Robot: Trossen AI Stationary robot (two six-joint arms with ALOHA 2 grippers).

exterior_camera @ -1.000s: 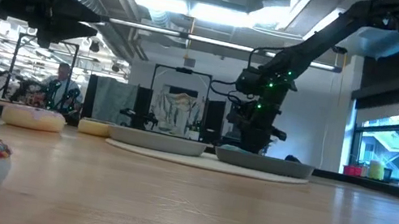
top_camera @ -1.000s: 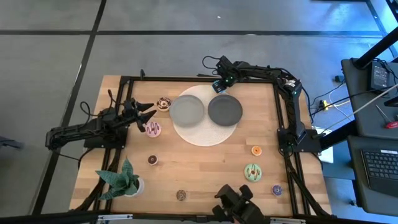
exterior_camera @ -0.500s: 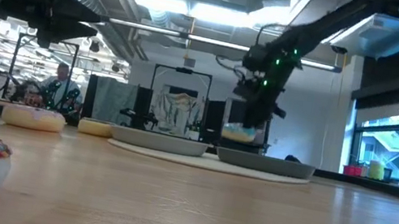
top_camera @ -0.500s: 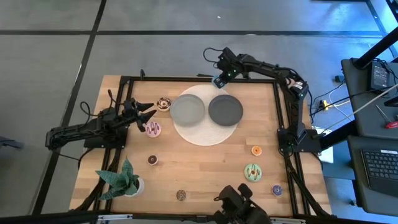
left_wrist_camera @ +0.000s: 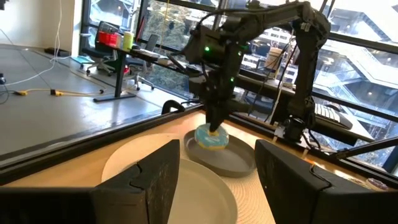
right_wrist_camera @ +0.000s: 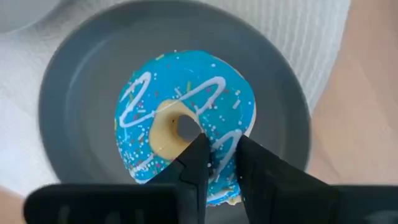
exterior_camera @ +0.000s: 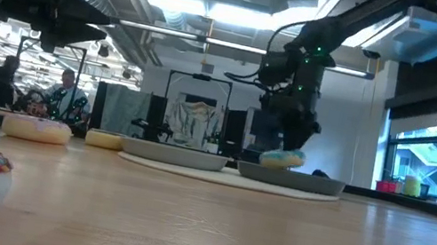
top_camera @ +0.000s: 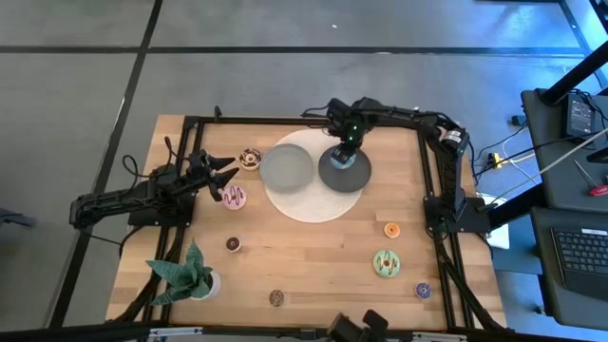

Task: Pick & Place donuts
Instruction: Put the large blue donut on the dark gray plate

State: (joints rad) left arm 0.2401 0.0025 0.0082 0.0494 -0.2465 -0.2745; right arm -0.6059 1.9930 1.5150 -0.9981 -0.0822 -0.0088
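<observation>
The blue donut (right_wrist_camera: 186,124) hangs just above the right-hand grey plate (top_camera: 344,171), pinched by its rim in the right claw (top_camera: 344,152), one finger through the hole. The left claw (top_camera: 228,178) waits spread near the table's left edge, between the brown donut (top_camera: 250,158) and the pink donut (top_camera: 234,197). Bare wood lies open in front of the white mat (top_camera: 309,211).

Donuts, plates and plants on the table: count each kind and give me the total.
Donuts: 8, counting the blue donut held by the right gripper
Grey plates: 2
Potted plant: 1
Total: 11
</observation>
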